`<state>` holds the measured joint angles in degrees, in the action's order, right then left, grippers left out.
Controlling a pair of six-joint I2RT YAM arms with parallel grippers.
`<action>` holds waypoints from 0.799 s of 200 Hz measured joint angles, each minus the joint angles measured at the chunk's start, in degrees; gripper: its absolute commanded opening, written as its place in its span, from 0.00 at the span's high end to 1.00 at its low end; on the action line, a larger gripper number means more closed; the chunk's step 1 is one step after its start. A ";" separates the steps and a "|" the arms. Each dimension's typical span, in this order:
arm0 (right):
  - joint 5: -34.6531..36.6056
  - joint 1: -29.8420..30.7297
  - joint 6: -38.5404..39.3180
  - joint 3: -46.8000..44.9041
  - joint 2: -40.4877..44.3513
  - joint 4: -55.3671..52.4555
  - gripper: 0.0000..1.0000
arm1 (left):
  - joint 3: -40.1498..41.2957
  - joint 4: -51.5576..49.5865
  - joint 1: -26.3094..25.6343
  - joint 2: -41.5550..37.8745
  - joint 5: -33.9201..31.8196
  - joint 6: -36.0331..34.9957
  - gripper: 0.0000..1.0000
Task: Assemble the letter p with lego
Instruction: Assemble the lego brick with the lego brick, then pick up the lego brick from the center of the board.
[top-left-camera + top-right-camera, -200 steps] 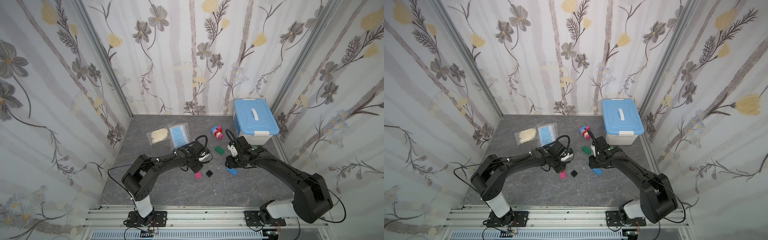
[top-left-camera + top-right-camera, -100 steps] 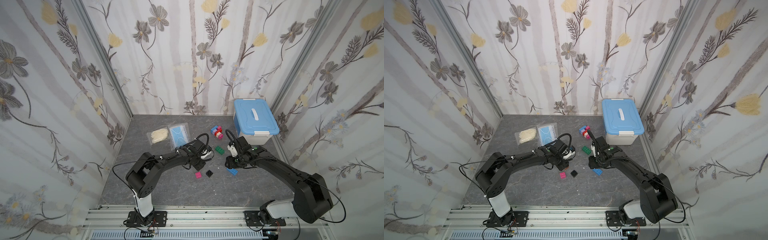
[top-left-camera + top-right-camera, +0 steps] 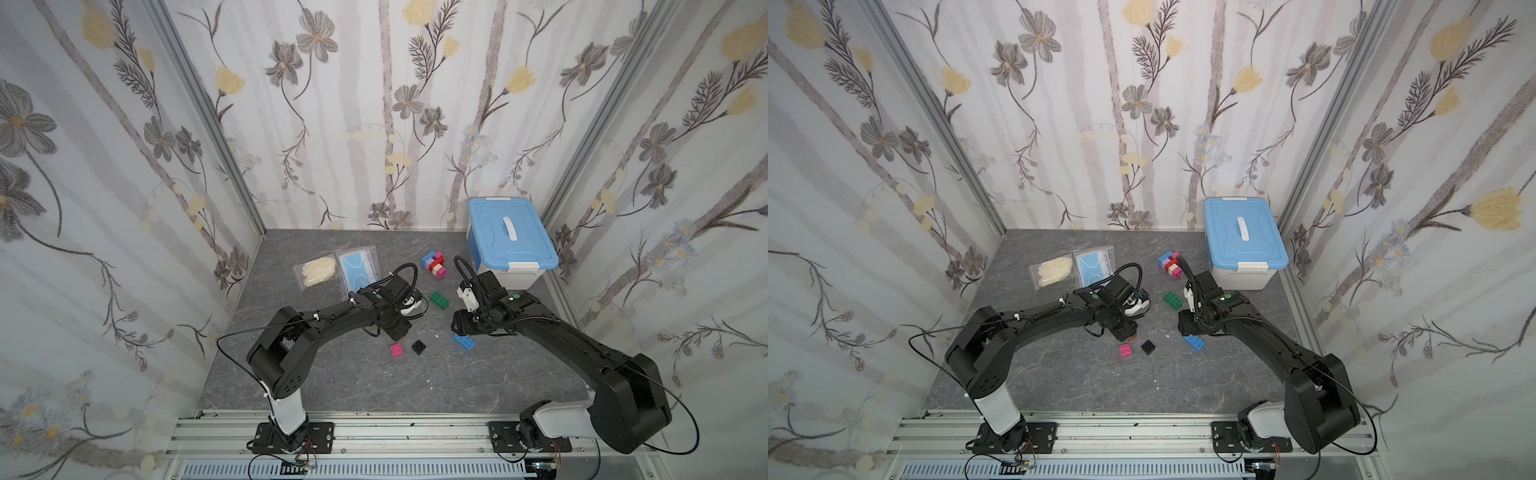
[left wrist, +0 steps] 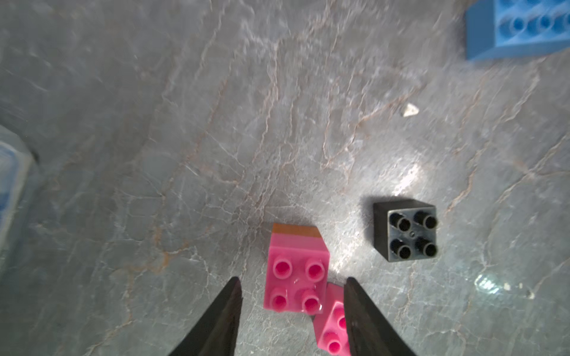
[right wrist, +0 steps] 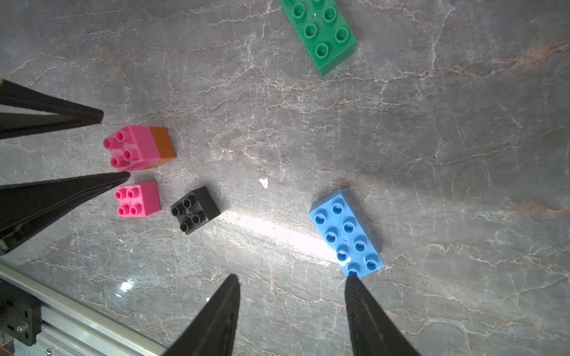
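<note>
Presently we hold nothing: left hand [image 4: 292, 279] parted around pink-orange stack [image 4: 297, 262], right hand [image 5: 291, 276] parted; cluster [image 3: 433, 264] joined by tabletop's [image 3: 374, 382] back edge; four bricks [image 3: 464, 342] loose, P seemingly unfinished.

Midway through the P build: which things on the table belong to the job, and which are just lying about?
Belongs to the job: pink-on-orange stack, loose pink brick, black brick, long blue brick, long green brick, cluster of joined bricks at the back.
Lying about: blue-lidded box, bagged face mask, bag of pale stuff.
</note>
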<state>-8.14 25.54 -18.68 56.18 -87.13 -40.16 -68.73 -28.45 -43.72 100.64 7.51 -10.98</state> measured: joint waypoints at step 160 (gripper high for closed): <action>11.30 2.34 14.34 39.52 -37.20 -12.68 0.40 | 18.29 16.20 1.86 -28.37 -2.86 15.91 0.23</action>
<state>3.16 27.88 -4.34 95.70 -124.33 -52.84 -50.43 -12.25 -41.87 72.27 4.64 4.93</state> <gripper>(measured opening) 0.600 0.760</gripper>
